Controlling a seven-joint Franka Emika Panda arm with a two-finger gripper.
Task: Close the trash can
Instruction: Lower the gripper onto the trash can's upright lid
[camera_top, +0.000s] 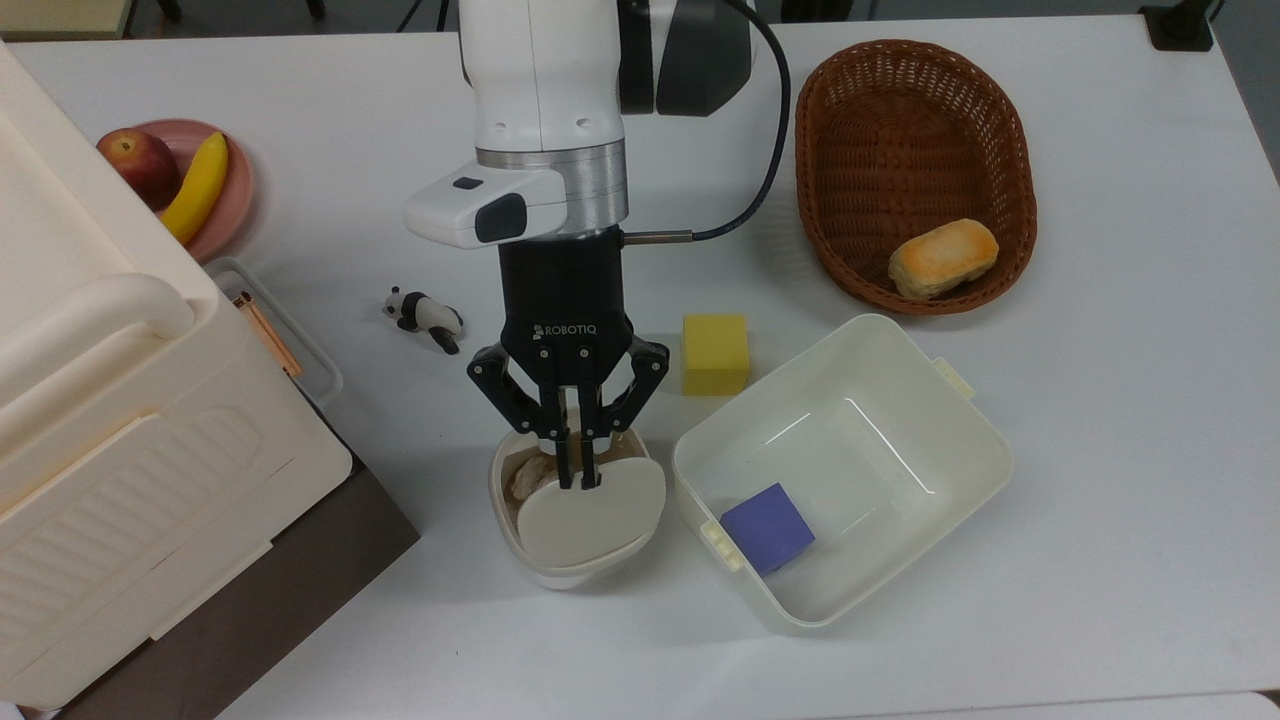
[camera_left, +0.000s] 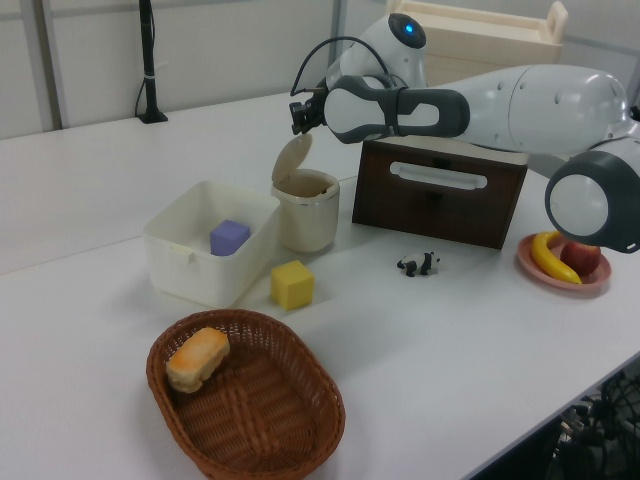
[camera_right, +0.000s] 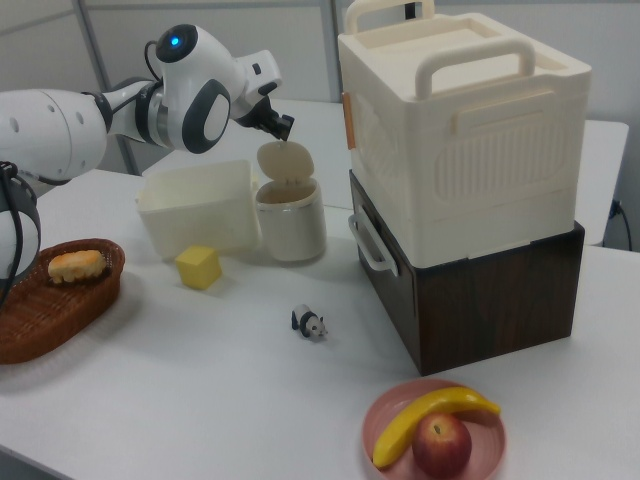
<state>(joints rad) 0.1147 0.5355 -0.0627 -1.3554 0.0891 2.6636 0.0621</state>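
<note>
- Top view: trash can (camera_top: 575, 560) stands on the table just beside the white tub (camera_top: 960, 480), its lid (camera_top: 590, 520) raised.
- Gripper (camera_top: 578, 480), fingers slightly apart and holding nothing, sits at the lid's upper edge.
- Light, stiff, slick plastic; likely tips easily.
- Push the lid's free edge, don't pinch.

A white table (camera_left: 90, 200) fills the room's centre — pale panelled walls (camera_left: 220, 45) behind it, a black pole (camera_left: 148, 60) standing on its base at the table's far edge.

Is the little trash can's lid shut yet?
No, open. The trash can lid stands tilted up, gripper at it.
</note>
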